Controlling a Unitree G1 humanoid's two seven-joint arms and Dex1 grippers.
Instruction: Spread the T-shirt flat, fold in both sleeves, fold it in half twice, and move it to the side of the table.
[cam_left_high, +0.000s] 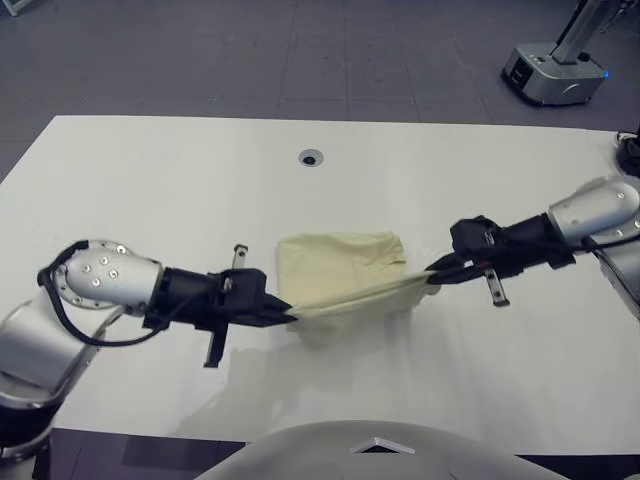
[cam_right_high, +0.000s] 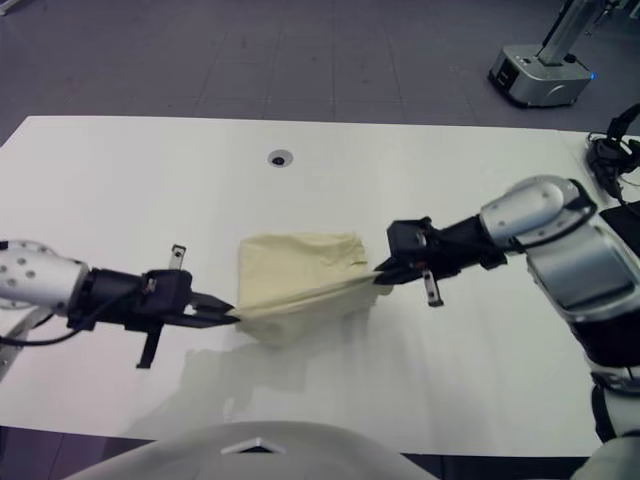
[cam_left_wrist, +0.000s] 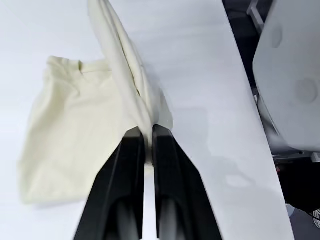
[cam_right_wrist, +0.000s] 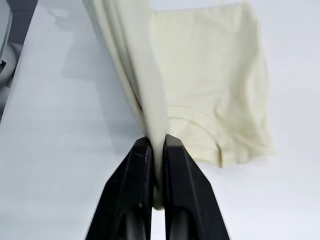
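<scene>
Stretching from jaw to jaw, the near edge of the T-shirt (cam_left_high: 340, 262) forms a taut band across the robot's front, with its long axis running left to right and rising a little toward the right. The left gripper (cam_left_high: 286, 317) is clenched on the band's left end and the right gripper (cam_left_high: 434, 271) on its right end. In the wrist views each pair of jaws stands almost closed, with a thin pinch of cloth between them. The rest of the shirt lies on the table (cam_left_high: 150, 180) beyond the band, on the far side of both jaws. It is a pale yellow, roughly square heap with wrinkles, near the table's middle.

The held edge is lifted off the surface while the far part rests flat, so the shirt looks already narrowed and this reads as one of the half folds. The coming move likely turns on carrying the band away from the robot, over the lying part, with both ends kept level. Each arm holds its own end, and neither is the nearer.

A small round port (cam_left_high: 311, 157) sits in the table farther off, well apart from the cloth
</scene>
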